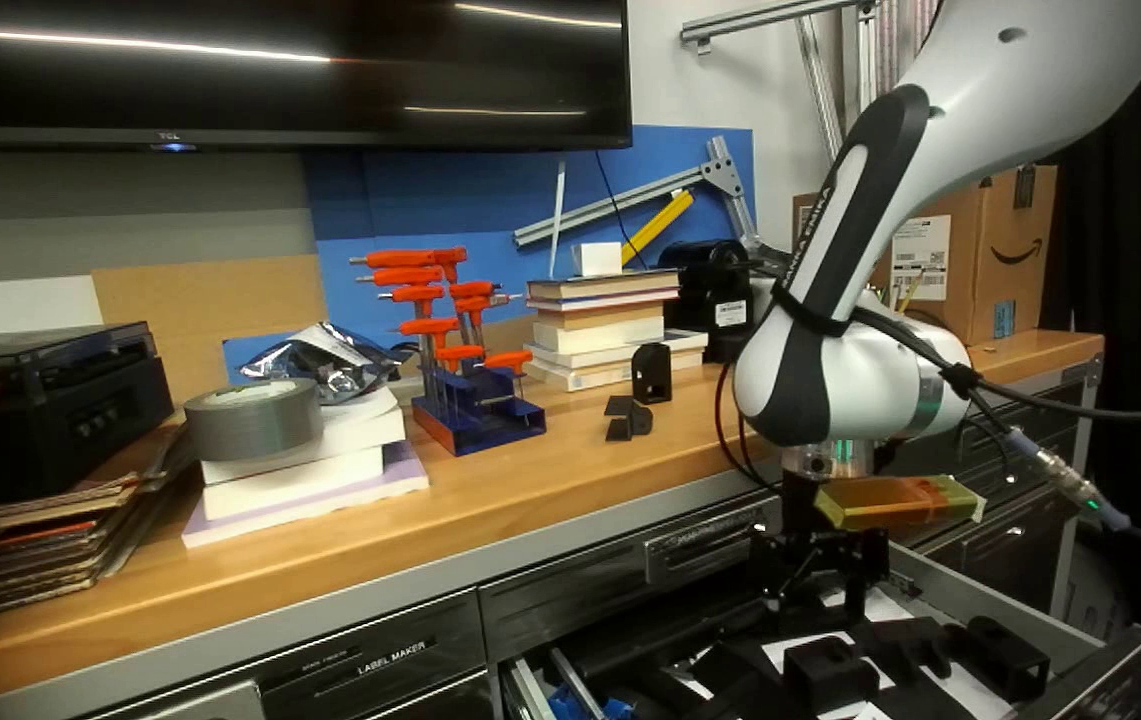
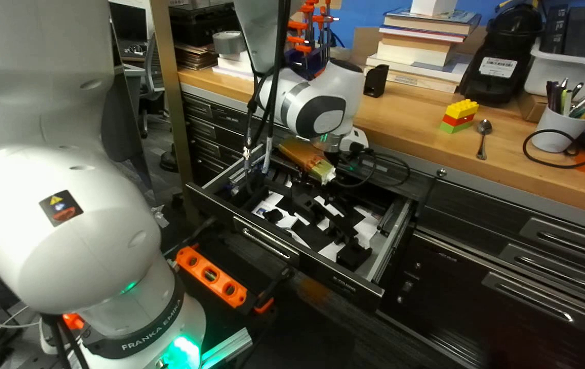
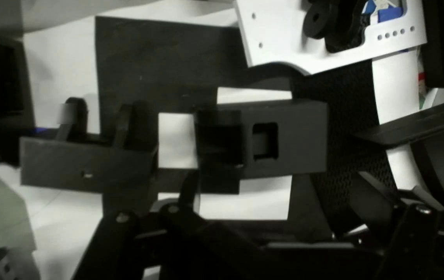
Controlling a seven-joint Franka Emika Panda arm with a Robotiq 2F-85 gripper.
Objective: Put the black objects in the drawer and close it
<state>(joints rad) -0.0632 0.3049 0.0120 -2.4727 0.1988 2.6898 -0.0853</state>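
In an exterior view, the base [image 2: 189, 312] stands at the near left, lit green. In both exterior views, the forearm [image 1: 1020, 100] slopes down to the wrist [image 1: 860, 385]. Beneath the wrist, the gripper [image 1: 815, 605] points downward, jaws set apart.

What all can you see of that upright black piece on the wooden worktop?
The upright black piece is small and chunky, matt and plastic-looking, with what looks like an opening in one side. Its top looks rounded in an exterior view. It stands unheld on the wooden worktop, near the stacked books. A lower black piece sits close by; whether the two touch can't be told.
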